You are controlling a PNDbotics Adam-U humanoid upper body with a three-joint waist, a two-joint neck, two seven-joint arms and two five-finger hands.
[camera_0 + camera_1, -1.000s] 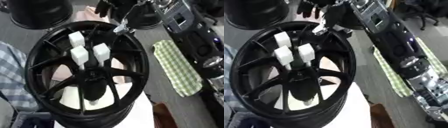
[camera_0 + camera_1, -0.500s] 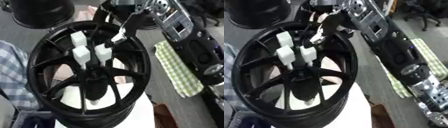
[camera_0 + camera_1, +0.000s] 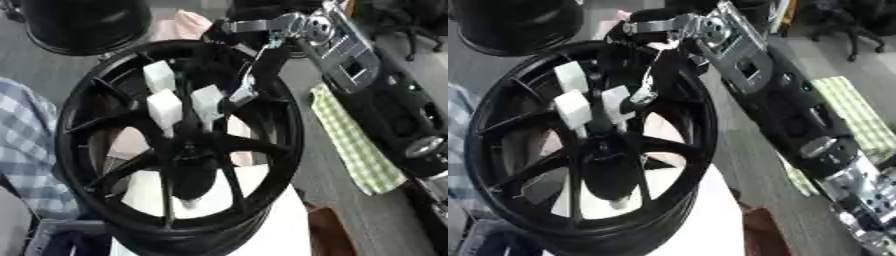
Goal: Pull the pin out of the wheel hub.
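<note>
A black wheel lies flat before us, three white block-like pins standing near its hub. Our right hand reaches in from the far right, fingertips beside the right pin; we cannot tell its spread. The pins look light and rigid; we would pinch one's upper sides.

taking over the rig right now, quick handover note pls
Right hand: reaching in from the upper right over the black spoked wheel hub, fingertips beside the right-hand white block-shaped pin. It is not gripping the pin.
Left hand: not in view.
Three white pins stand in the hub: the second by the centre, the third nearer the rim.
Done: reach only.
Left: grasp a pin and pull it out.
</note>
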